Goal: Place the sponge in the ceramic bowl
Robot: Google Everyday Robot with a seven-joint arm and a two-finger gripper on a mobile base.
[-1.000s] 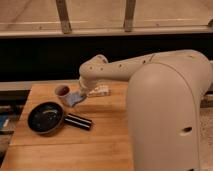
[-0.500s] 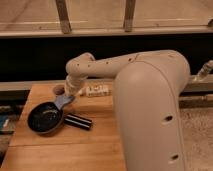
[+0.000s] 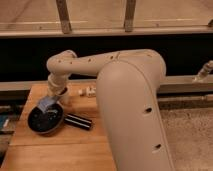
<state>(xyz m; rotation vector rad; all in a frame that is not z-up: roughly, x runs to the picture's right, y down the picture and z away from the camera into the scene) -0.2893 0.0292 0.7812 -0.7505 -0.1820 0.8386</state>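
My gripper (image 3: 50,101) now over back edge of ceramic bowl (image 3: 36,126). Moment ago it was further right, over middle of table (image 3: 60,150). Fingers pinch sponge (image 3: 46,106) tight (blue pad hangs just above dark dish, maybe touching it, hard to tell). Sponge not lying in bowl yet, I think. Black block (image 3: 78,121) sits just beside bowl. Letting go here should drop sponge in.
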